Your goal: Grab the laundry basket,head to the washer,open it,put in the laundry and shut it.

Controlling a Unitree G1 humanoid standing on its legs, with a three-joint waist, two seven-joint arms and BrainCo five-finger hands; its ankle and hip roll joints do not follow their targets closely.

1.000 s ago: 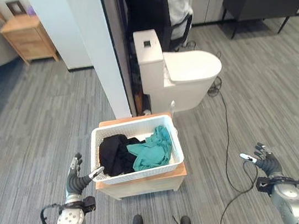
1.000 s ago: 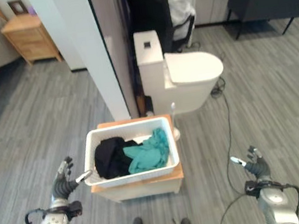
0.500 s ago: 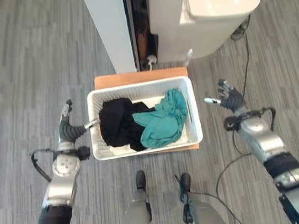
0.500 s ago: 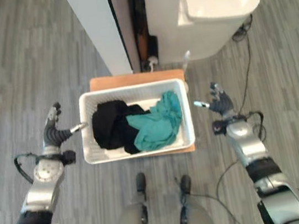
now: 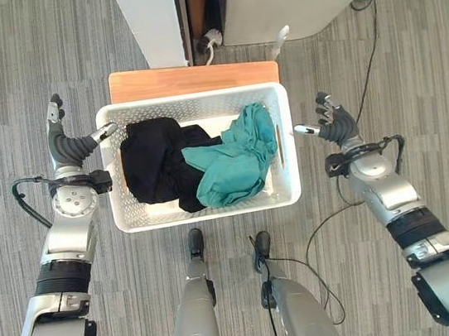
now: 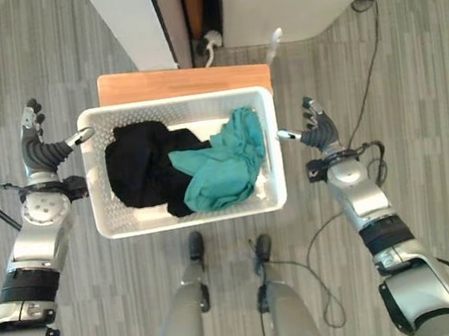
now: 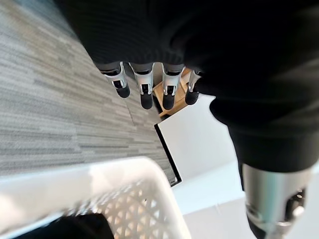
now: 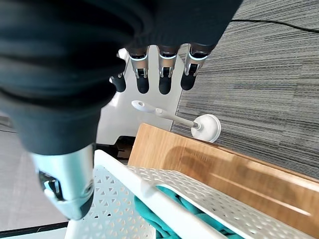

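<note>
arms: silver-grey | left hand (image 5: pixel 71 148), right hand (image 5: pixel 338 129): silver fingers, dark tips, dark ribbed covers

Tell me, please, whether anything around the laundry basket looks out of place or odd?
Nothing stands out. The white laundry basket sits squarely on its wooden stand, the black garment and teal garment lie inside it, and the left hand and right hand flank its ends, open.

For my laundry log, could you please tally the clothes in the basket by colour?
Black garments: 1, a bundle in the white basket, on the side near the left hand.
Teal garments: 1, a bundle on the side near the right hand.
Total: 2 bundles; whether either one hides more pieces cannot be told.
</note>
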